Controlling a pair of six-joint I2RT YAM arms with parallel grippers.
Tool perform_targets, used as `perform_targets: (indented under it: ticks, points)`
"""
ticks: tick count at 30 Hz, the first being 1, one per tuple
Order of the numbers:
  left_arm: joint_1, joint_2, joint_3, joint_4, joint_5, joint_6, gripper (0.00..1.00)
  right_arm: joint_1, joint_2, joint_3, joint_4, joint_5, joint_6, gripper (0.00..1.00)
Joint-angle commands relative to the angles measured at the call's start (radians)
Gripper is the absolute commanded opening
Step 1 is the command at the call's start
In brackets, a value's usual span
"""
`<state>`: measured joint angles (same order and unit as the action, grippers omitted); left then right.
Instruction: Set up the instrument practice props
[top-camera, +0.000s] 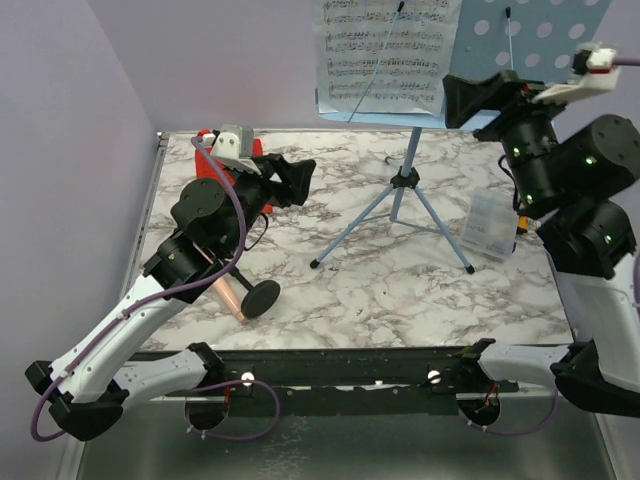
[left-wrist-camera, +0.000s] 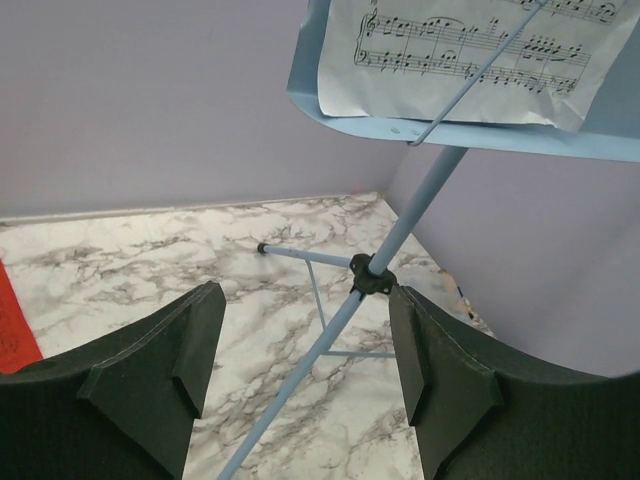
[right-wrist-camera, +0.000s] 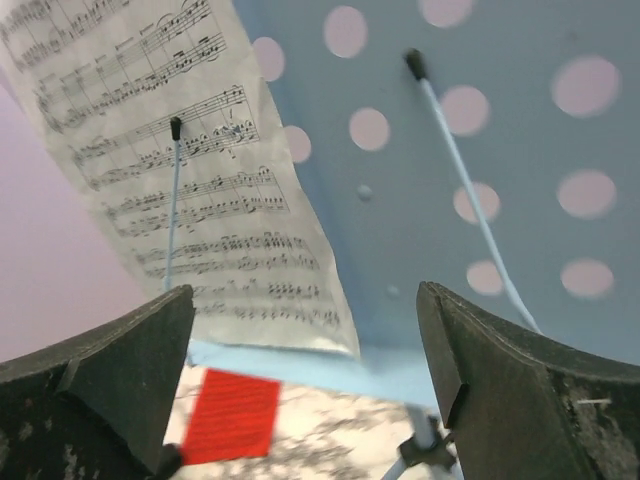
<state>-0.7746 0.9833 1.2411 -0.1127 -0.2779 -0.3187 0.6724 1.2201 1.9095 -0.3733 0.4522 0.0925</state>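
Music stand (top-camera: 412, 150): stands on the marble table (top-camera: 400, 300), right of centre in the top view; the pole's long axis is upright, three legs splay from the hub, and the perforated desk at the upper edge faces the arms.
Sheet music (top-camera: 385, 50): rests on the left half of the desk with its bottom edge on the ledge and the staves running left to right; a thin retaining wire (right-wrist-camera: 175, 200) crosses it.
Desk, right half: bare blue with round holes and a second wire (right-wrist-camera: 450, 130); only the right wrist view shows this closely.
Red sheet (right-wrist-camera: 232, 415): lies flat on the table at the far left; the top view shows only slivers of it behind the left arm, and the left wrist view shows a corner.
Microphone (top-camera: 228, 290): lies at the lower left of the table, seemingly on its side with the black base disc on edge; the left arm hides most of it, so which way it points is unclear.
Left gripper (left-wrist-camera: 305, 295): jaws spread wide and empty; the stand's pole and legs show beyond them.
Right gripper (right-wrist-camera: 305, 300): jaws wide apart, holding nothing, aimed at the desk.
Clear box (top-camera: 490, 225): sits right of the stand, in the top and left wrist views.
Cut off: the top of the desk and sheet music run out of the top view.
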Motion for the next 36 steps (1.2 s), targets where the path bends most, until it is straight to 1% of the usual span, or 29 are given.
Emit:
perform_targets:
  ticks: [1, 3, 6, 8, 11, 16, 19, 22, 24, 26, 29, 31, 32, 36]
  points:
    - [-0.003, -0.003, -0.007, -0.080, 0.022, -0.048, 0.73, 0.000, -0.122, -0.063, -0.162, 0.010, 0.352, 1.00]
    - [-0.002, -0.007, -0.025, -0.081, 0.024, -0.061, 0.73, 0.000, -0.185, -0.119, -0.169, -0.037, 0.452, 1.00]
    - [-0.003, -0.005, -0.050, -0.081, 0.018, -0.069, 0.73, -0.001, -0.234, -0.163, -0.194, -0.092, 0.582, 1.00]
    - [-0.002, -0.001, -0.061, -0.081, 0.007, -0.069, 0.73, 0.000, -0.248, -0.174, -0.213, -0.127, 0.637, 1.00]
    - [-0.003, 0.002, -0.065, -0.086, -0.005, -0.069, 0.73, -0.001, -0.262, -0.176, -0.215, -0.180, 0.667, 1.00]
    - [-0.003, 0.010, -0.061, -0.107, -0.029, -0.090, 0.74, 0.000, -0.305, -0.229, -0.196, -0.157, 0.633, 1.00]
    - [-0.002, 0.029, -0.074, -0.126, -0.055, -0.092, 0.74, 0.000, -0.307, -0.247, -0.198, -0.208, 0.572, 1.00]
    - [0.013, 0.060, -0.089, -0.146, -0.093, -0.084, 0.76, -0.001, -0.352, -0.340, -0.179, -0.278, 0.475, 1.00]
    - [0.050, 0.078, -0.106, -0.152, -0.077, -0.087, 0.77, 0.000, -0.387, -0.416, -0.183, -0.311, 0.434, 1.00]
    - [0.108, 0.102, -0.128, -0.156, -0.040, -0.110, 0.78, 0.000, -0.412, -0.462, -0.226, -0.285, 0.441, 1.00]
    - [0.243, 0.161, -0.142, -0.171, 0.093, -0.191, 0.78, -0.001, -0.452, -0.529, -0.278, -0.247, 0.474, 1.00]
    - [0.313, 0.207, -0.145, -0.173, 0.131, -0.254, 0.80, -0.001, -0.483, -0.571, -0.292, -0.241, 0.495, 1.00]
    - [0.344, 0.231, -0.147, -0.173, 0.130, -0.287, 0.81, -0.001, -0.502, -0.595, -0.296, -0.239, 0.511, 1.00]
    - [0.410, 0.385, -0.132, -0.173, 0.087, -0.415, 0.83, -0.001, -0.551, -0.667, -0.318, -0.219, 0.568, 1.00]
